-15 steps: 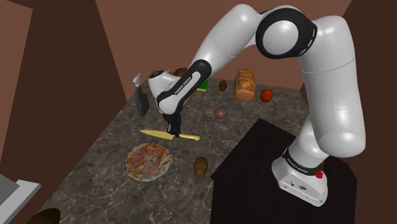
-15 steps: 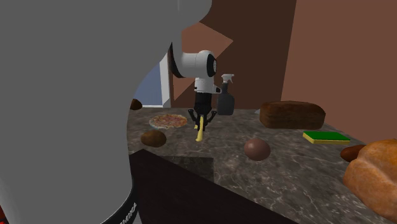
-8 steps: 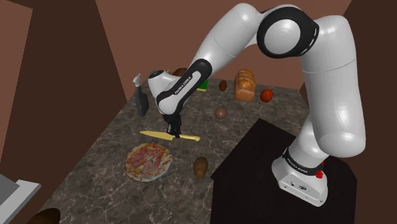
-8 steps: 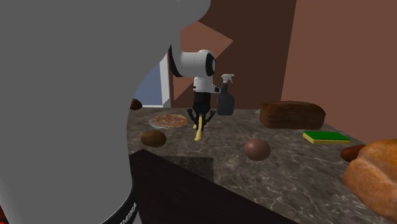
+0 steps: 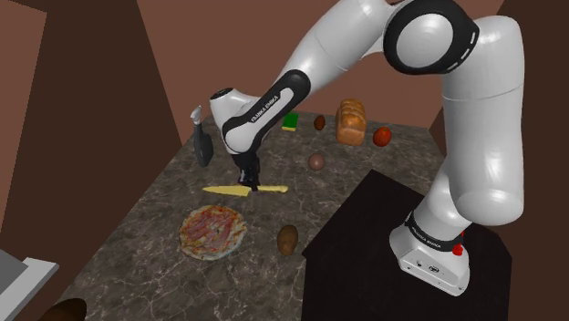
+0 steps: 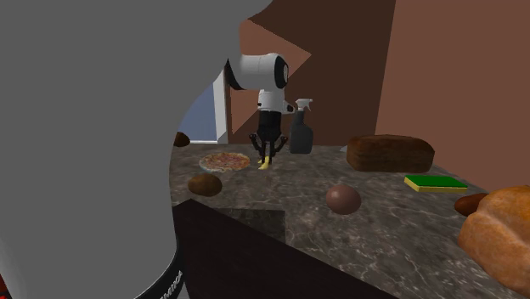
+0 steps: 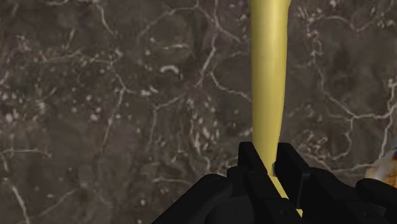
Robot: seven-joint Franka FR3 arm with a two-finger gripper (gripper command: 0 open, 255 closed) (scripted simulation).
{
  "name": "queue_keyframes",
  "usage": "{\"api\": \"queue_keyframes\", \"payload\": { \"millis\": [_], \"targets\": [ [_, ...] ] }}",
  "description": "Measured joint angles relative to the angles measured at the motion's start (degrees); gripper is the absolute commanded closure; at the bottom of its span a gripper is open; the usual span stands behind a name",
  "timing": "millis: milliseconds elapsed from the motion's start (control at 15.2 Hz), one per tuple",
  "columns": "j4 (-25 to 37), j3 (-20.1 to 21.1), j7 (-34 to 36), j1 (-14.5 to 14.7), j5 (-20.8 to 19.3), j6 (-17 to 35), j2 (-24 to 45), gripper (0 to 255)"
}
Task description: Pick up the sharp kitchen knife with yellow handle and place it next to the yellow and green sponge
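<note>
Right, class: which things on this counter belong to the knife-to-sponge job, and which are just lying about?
Job: long yellow knife; flat yellow-and-green sponge; black fingers clasping the knife.

Lying about: round topped pizza; dark spray bottle; dark brown loaf; red tomato; brown potato.

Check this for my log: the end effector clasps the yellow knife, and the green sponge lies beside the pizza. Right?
The end effector does clasp the yellow knife, but the second exterior view shows the green sponge beside the dark loaf, far from the pizza.
</note>
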Motion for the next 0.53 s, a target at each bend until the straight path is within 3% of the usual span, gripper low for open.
{"api": "queue_keyframes", "payload": {
  "millis": [264,330,528],
  "targets": [
    [-0.23,0.24,-0.13,-0.11,0.36,-2.16,-2.41,255],
    [-0.22,0.24,-0.13,-0.11,0.36,-2.16,-2.43,0],
    [0.0,-0.18,2.28,0.14,0.99,-0.26,-0.49,0]
  ]
}}
